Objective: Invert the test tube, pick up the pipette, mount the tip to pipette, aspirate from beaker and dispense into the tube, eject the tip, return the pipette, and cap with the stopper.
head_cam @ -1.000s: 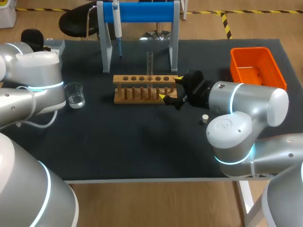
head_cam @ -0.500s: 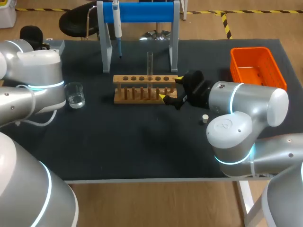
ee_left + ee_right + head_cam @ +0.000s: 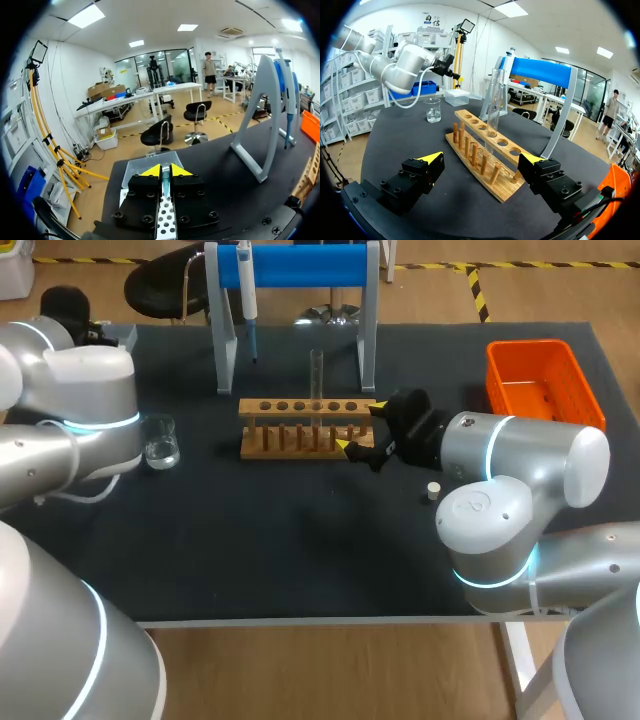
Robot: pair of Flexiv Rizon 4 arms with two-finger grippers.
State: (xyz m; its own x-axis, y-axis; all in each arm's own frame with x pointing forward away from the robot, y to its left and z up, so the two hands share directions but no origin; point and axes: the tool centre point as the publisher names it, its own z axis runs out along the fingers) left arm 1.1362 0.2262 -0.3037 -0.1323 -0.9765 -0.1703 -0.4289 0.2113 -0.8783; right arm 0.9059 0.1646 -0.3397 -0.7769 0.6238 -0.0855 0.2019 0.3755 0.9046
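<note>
- On the tabletop [image 3: 300, 550], mid-field, the rack [image 3: 305, 427] carries the tube [image 3: 316, 375] upright in its fourth hole from your left.
- Your right hand [image 3: 360, 427] is at the rack's right end, released. Its fingers are spread wide, one toward the far side and one toward the near side. The right wrist view shows the rack end between them with a gap on the left side only.
- Your left hand [image 3: 165, 171] sits at the far left corner, clenched on a thin clear item, its yellow tips nearly together. A clear tray [image 3: 136, 167] lies just ahead of it.
- The pipette [image 3: 246, 290] hangs on the blue stand [image 3: 300, 265] behind the rack.
- The beaker [image 3: 158, 440] stands left of the rack, beside your left arm, holding a little clear liquid.
- The stopper [image 3: 433, 491] lies right of the rack, near your right arm.
- An orange basket [image 3: 545, 380] sits at the far right.
</note>
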